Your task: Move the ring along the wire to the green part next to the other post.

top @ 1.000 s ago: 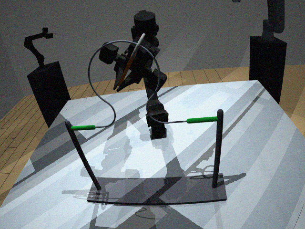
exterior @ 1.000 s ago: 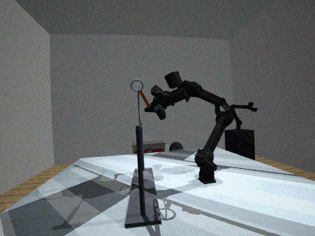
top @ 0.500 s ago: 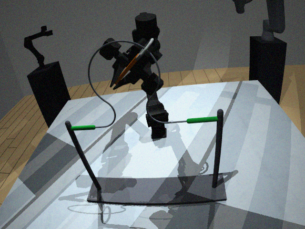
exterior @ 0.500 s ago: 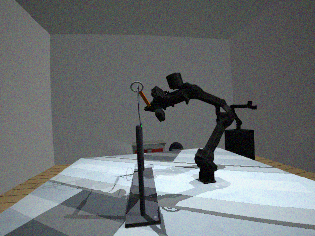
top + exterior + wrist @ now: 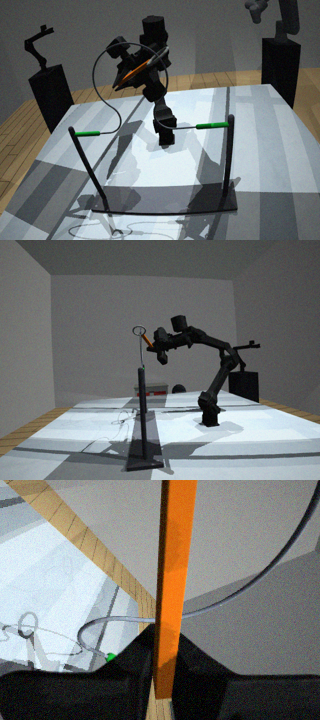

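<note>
Grey walls and a pale striped table (image 5: 271,155) frame the job, and your arm reaches high over the wire rig. Your gripper (image 5: 121,81) is clamped nearly closed on the lower end of the orange handle (image 5: 135,71), as the wrist view confirms with the handle (image 5: 172,580) standing straight up between the dark jaws. From the fingers, the handle's long axis runs up and to the right in the top view, ending at the ring (image 5: 160,55), which sits near the top of the grey wire's big loop (image 5: 96,59), on its right-hand side. In the exterior view the ring (image 5: 139,330) appears to encircle the wire's crest with a little clearance, though you cannot judge the margin exactly. The green section beside the right-hand post (image 5: 211,125) looks like your goal, lying well below the ring and to its right; the other green section (image 5: 87,133) lies far to the left. Judge the next stretch as a descent: the wire curves downward in front of the arm, so the ring's plane should probably turn with that curve.
</note>
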{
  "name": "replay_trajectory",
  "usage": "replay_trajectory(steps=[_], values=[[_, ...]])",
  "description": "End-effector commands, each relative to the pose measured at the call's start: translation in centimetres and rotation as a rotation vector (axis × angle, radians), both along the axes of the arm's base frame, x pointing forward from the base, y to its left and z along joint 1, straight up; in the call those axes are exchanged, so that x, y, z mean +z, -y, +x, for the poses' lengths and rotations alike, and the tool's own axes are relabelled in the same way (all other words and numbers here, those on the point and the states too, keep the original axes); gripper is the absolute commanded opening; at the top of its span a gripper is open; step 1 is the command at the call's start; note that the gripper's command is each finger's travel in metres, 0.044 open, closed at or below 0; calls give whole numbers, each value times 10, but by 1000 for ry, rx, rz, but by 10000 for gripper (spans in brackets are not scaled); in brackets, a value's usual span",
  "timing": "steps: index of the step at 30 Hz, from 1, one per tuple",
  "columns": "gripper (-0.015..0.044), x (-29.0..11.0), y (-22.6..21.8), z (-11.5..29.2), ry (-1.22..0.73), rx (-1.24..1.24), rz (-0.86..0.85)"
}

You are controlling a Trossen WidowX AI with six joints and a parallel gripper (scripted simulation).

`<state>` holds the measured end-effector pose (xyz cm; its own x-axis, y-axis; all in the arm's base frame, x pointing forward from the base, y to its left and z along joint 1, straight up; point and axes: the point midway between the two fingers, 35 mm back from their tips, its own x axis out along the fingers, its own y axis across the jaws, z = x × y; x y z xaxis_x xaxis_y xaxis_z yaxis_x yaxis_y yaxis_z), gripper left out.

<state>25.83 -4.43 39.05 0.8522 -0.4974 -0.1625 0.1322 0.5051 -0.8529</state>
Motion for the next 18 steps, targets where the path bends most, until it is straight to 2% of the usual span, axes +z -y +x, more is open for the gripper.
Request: replay_trajectory(steps=[1,18], values=[[-150,2,2,-2,5,-3,-46],[-150,9,5,-3,-4,-3,-261]])
